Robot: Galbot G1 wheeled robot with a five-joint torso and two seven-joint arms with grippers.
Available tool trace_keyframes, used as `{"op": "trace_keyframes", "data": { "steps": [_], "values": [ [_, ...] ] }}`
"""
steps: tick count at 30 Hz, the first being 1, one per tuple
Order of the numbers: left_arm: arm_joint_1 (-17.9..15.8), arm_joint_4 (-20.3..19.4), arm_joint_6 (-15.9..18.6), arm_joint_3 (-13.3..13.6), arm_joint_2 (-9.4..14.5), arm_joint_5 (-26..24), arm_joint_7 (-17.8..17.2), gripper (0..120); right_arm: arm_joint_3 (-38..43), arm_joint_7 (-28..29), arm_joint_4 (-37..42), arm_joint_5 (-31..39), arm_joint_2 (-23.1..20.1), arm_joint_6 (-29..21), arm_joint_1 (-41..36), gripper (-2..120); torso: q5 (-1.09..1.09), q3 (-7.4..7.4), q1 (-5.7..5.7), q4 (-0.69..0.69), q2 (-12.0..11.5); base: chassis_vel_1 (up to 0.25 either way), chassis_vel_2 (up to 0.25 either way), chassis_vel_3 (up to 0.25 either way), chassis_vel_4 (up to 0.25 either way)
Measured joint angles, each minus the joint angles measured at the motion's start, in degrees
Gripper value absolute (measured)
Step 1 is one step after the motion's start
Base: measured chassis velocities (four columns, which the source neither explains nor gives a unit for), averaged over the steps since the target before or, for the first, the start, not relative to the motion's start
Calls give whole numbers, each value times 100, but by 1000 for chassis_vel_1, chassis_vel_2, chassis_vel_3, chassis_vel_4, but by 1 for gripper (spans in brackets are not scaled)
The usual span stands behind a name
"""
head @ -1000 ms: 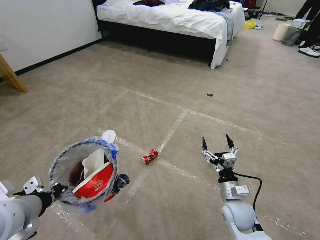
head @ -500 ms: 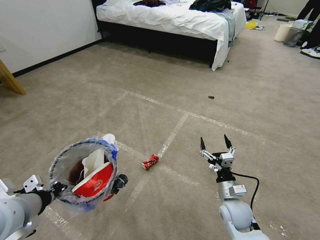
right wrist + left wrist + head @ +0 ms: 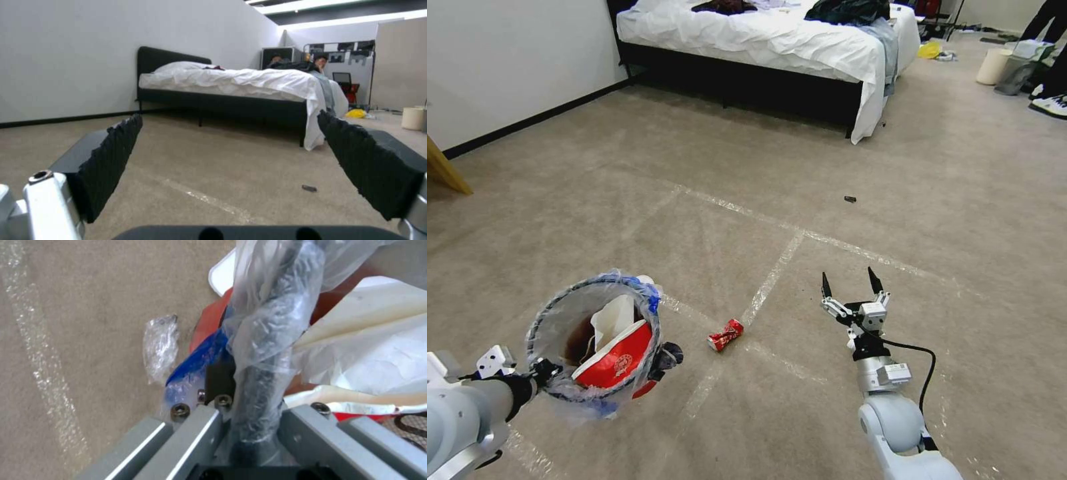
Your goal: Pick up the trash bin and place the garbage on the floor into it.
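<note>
As the whole head view has slid a little over the last second, with the bed (image 3: 774, 47) and wall shifting together, the camera has moved rather than the litter; the crushed red can (image 3: 725, 335) lies on the same tape crossing of the floor (image 3: 627, 187). The right gripper (image 3: 846, 283) has drifted slightly left in the picture, edging toward the can but still apart from it, raised above the carpet, jaws spread wide and empty, pointing toward the bed. Judgement: approach under way, the can not yet picked. The left gripper (image 3: 542, 375) holds the trash bin (image 3: 595, 347) off the floor at the lower left, jaws pinching its rim through the plastic liner, as the left wrist view shows with the bag-wrapped rim (image 3: 262, 340) between them. The bin is small and round, tilted toward the camera, with a crinkly clear bag with blue edging; inside sit white paper (image 3: 614, 320) and a crushed red-and-white cup (image 3: 617, 363). A small dark scrap (image 3: 850, 199) lies farther off toward the bed.
</note>
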Motion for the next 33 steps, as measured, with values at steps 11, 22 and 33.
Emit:
{"op": "trace_keyframes", "data": {
  "steps": [11,22,33],
  "values": [
    [-72,90,8,22,53,-76,32,0,-110,-14,-192,63,13,2,178,100,1,0,-1,0,0,-51,65,61,-71],
    [-212,227,-11,74,143,-149,11,0,-190,5,-276,93,18,-5,339,100,0,0,0,0,0,-88,79,71,-83],
    [-305,320,-30,103,210,-201,0,0,-243,3,-351,20,42,-16,411,100,0,0,-1,0,0,-34,30,24,-30]
  ]
}}
